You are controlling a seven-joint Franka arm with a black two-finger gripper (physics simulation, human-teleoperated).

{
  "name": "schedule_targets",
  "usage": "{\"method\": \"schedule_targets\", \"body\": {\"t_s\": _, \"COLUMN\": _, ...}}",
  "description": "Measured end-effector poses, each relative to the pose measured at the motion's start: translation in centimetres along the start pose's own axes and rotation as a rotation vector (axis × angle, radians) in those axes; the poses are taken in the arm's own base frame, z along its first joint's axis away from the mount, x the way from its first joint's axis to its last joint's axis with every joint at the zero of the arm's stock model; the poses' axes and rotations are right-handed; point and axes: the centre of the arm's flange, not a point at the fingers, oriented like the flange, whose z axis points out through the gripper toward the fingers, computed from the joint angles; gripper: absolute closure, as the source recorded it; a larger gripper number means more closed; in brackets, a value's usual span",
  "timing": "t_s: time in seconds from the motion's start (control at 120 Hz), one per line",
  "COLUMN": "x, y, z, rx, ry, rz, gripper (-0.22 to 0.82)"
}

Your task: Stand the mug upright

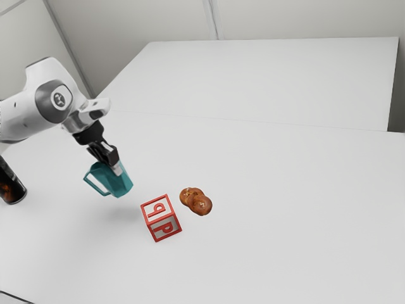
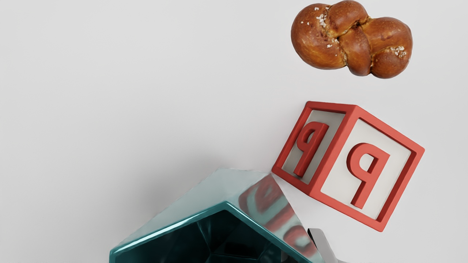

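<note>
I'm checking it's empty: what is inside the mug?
Inside the teal mug, the wrist view shows dark, faceted walls and a grey sliver I cannot identify. The near side is cut off; in the exterior view, its outer wall hides the interior.

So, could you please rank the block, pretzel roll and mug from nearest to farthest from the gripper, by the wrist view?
1. Mug: held by the gripper.
2. Block: beyond the mug.
3. Pretzel roll: beyond the block, farthest out.

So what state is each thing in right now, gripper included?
Gripper: shut on the mug's wall
Mug: held above the table, tilted, mouth uncovered
Letter block: resting on the table
Pretzel bread: lying on the table, whole
Can: apparently upright, partly out of view
</note>
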Motion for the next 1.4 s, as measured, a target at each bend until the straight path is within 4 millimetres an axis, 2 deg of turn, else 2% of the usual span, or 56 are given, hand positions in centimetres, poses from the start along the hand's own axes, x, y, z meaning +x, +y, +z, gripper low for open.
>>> {"method": "schedule_targets", "body": {"t_s": 0.258, "x": 2.0, "y": 2.8, "z": 0.4, "rx": 0.152, "ry": -0.021, "rz": -0.013, "gripper": 0.78}}
{"method": "schedule_targets", "body": {"t_s": 0.575, "x": 3.2, "y": 4.4, "z": 2.3, "rx": 0.271, "ry": 0.029, "rz": -0.045, "gripper": 0.78}}
{"method": "schedule_targets", "body": {"t_s": 1.4, "x": 4.9, "y": 3.4, "z": 9.2, "rx": 0.265, "ry": 0.002, "rz": -0.173, "gripper": 0.78}}
